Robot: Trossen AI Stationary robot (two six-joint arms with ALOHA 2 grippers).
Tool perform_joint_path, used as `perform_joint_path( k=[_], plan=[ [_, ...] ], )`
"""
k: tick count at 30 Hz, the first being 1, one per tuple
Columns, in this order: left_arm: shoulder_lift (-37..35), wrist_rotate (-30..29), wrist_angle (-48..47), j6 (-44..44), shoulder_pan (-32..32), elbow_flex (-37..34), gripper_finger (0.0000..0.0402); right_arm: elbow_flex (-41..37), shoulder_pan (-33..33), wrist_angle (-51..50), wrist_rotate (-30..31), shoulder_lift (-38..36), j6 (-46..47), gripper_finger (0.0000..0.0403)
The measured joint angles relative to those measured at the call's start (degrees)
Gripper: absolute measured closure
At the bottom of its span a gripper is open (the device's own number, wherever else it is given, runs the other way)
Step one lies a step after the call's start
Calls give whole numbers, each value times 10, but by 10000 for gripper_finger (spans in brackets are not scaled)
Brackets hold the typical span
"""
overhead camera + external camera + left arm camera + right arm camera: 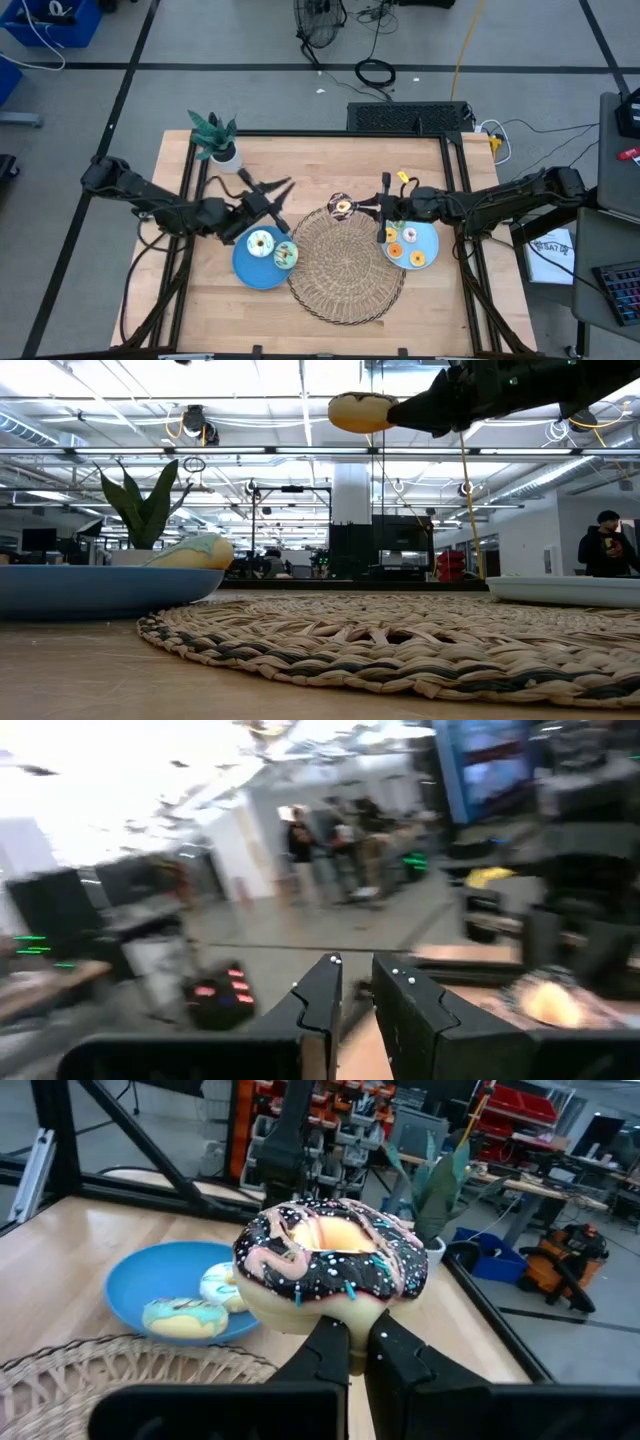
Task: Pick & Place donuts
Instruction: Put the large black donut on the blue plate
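- While it hangs above the far edge of the big round woven wicker mat [345,265], the right gripper [358,1342] is clamped on a chocolate-iced ring donut with sprinkles [330,1265], held clear of the wooden counter [420,160].
- Left gripper [283,190] is raised beside the left blue round plate [245,265], its fingers nearly together with nothing between them.
- That plate carries a white-iced donut [261,243] and a green-iced donut [285,255], touching.
- Right blue round plate [428,242] holds several small coloured rings [410,236].
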Motion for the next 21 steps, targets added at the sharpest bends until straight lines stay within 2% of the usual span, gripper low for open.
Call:
perform_joint_path(
  k=[7, 13, 18, 21],
  plan=[
    [-5, 163, -168, -177, 50, 0, 337, 0, 2, 0, -2, 0, -5, 398],
    [-10, 216, -234, -260, 67, 0, 326, 0, 7, 4, -2, 0, -10, 397],
    [-7, 354, -258, -326, 83, 0, 258, 0, 11, 28, -4, 0, -18, 397],
    [5, 370, -255, -323, 84, 0, 203, 0, 15, 49, -7, 0, -16, 397]
  ],
)
